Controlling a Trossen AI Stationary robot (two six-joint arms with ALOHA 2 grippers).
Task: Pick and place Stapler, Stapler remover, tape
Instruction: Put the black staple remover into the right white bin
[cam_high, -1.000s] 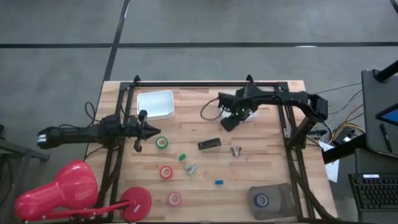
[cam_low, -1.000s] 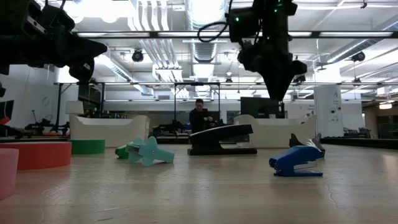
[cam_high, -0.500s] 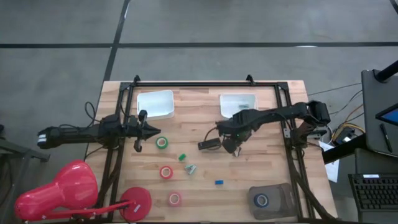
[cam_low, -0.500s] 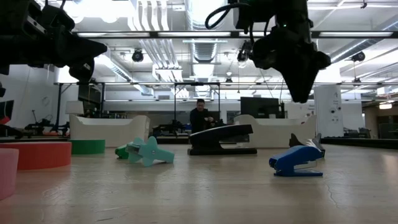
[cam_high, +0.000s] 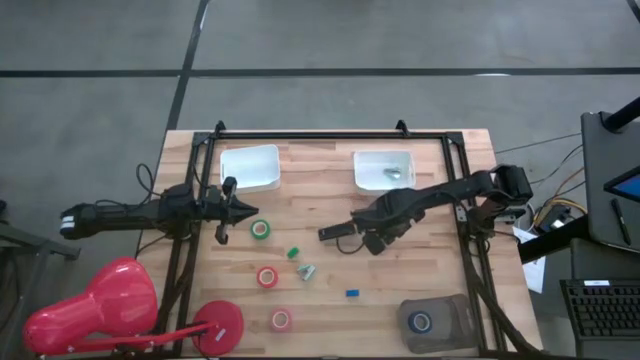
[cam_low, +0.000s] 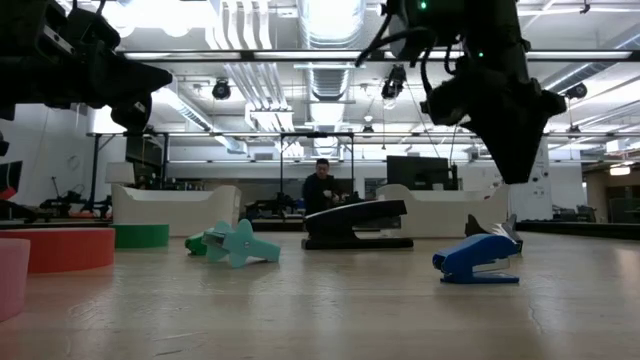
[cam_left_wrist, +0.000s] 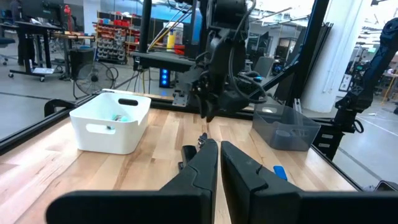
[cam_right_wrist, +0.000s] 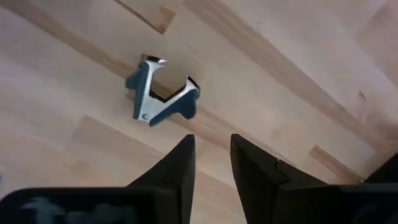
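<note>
A wooden worktop (cam_high: 430, 280) is seen from above, with a dark robot arm at each side. The right tool (cam_high: 377, 240) hangs just above a small blue-grey staple remover (cam_right_wrist: 160, 99), which lies at the middle right of the worktop; its two fingers (cam_right_wrist: 178, 168) are spread a little, with a narrow gap between them, and hold nothing. The remover is a small claw-shaped piece with two curved wings and metal teeth; it looks light and rigid, likely to skid on the smooth wood, so a grip across the two broad wings, squeezing them towards each other, seems safest. Just left of the tool lies the black stapler (cam_high: 337, 231), a stiff bar, probably the heaviest item here, best taken across its narrow middle. Further left are rolls of tape: a green one (cam_high: 260, 229), a red one (cam_high: 267, 277) and a pink one (cam_high: 281, 320) nearer the front edge; these look light and firm, easy to pinch through the ring wall. Two white bins sit at the far edge, the left bin (cam_high: 250, 167) and the right bin (cam_high: 384, 169). The left tool (cam_high: 226, 209) waits at the left edge beside the green roll, fingers pressed nearly together and empty.
</note>
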